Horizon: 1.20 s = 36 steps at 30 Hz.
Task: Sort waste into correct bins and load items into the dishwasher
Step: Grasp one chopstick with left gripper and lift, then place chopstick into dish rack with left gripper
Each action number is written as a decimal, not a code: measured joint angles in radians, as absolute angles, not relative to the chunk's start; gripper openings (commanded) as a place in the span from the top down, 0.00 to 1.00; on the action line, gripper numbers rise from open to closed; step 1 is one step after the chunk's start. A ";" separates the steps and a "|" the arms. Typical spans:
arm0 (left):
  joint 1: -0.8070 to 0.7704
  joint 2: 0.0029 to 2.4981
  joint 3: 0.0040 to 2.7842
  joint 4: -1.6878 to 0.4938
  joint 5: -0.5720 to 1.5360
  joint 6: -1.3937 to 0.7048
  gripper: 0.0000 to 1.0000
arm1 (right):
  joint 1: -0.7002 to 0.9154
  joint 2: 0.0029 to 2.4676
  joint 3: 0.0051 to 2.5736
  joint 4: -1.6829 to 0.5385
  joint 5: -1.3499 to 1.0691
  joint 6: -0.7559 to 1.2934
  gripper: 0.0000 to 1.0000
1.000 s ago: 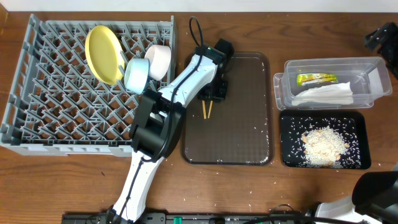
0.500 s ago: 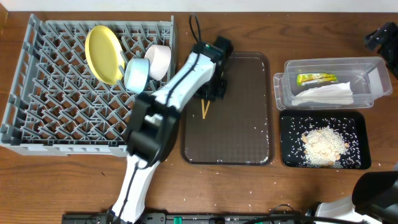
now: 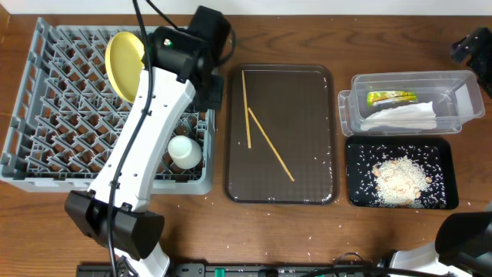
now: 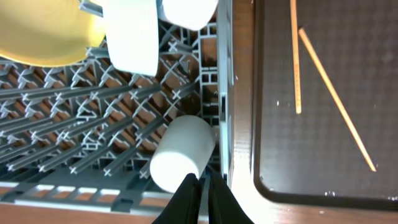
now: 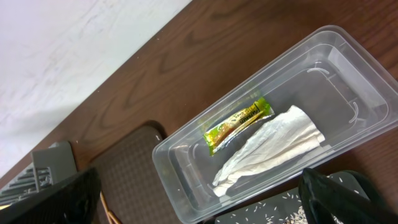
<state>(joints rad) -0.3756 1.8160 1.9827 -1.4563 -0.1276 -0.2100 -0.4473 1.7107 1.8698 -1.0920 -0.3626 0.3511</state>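
Observation:
The grey dish rack (image 3: pixel 46 115) holds the yellow plate (image 3: pixel 123 65) upright and the white cup (image 3: pixel 184 150) lying on its side near the front right corner. My left gripper (image 3: pixel 211 96) hangs shut and empty above the rack's right edge. In the left wrist view its fingertips (image 4: pixel 202 183) sit just past the cup (image 4: pixel 183 152). That view also shows the light blue bowl (image 4: pixel 130 37) and the white bowl (image 4: pixel 186 9). Two chopsticks (image 3: pixel 247 108) (image 3: pixel 270 146) lie apart on the brown tray (image 3: pixel 307 169). My right gripper (image 5: pixel 200 180) is open above the clear tub (image 3: pixel 453 85).
The clear tub holds the green-and-yellow wrapper (image 3: pixel 390 98) and the white napkin (image 3: pixel 403 117). The black tray (image 3: pixel 357 192) in front of it holds a heap of rice crumbs (image 3: pixel 400 178). Loose crumbs dot the brown tray and the table front.
My left arm has left the chopsticks on the brown tray and swung over the rack. The chopsticks now lie spread apart. A white cup now lies in the rack.

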 measured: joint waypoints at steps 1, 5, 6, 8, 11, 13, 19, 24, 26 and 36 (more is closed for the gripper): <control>-0.376 1.816 1.971 -1.429 -0.109 -0.210 0.79 | -0.447 1.711 1.870 -1.092 -0.363 0.351 0.01; -0.453 1.823 1.853 -1.235 0.014 -0.236 0.42 | -0.447 1.711 1.870 -1.092 -0.363 0.351 0.01; -0.489 1.834 1.794 -1.164 0.035 -0.273 0.42 | -0.447 1.711 1.870 -1.092 -0.363 0.351 0.01; -0.533 1.858 1.729 -1.073 0.054 -0.339 0.43 | -0.447 1.711 1.870 -1.092 -0.362 0.351 0.01; -0.594 1.927 1.648 -0.933 0.072 -0.462 0.54 | -0.447 1.711 1.870 -1.092 -0.363 0.351 0.01; -0.625 1.988 1.631 -0.840 0.073 -0.569 0.57 | -0.447 1.711 1.870 -1.092 -0.362 0.351 0.01; -0.668 2.141 1.628 -0.828 0.081 -0.863 0.63 | -0.447 1.711 1.870 -1.092 -0.363 0.351 0.01; -0.666 2.175 1.625 -0.830 0.075 -1.044 0.62 | -0.447 1.711 1.870 -1.092 -0.363 0.351 0.01; -0.666 2.175 1.625 -0.830 0.072 -1.060 0.64 | -0.447 1.711 1.870 -1.092 -0.363 0.351 0.01; -0.670 2.194 1.626 -0.833 0.083 -1.081 0.93 | -0.447 1.711 1.870 -1.092 -0.363 0.351 0.01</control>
<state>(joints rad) -0.6697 2.1941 1.6257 -0.8330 0.0830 -1.0805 -0.4473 1.7107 1.8698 -1.0920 -0.3626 0.3511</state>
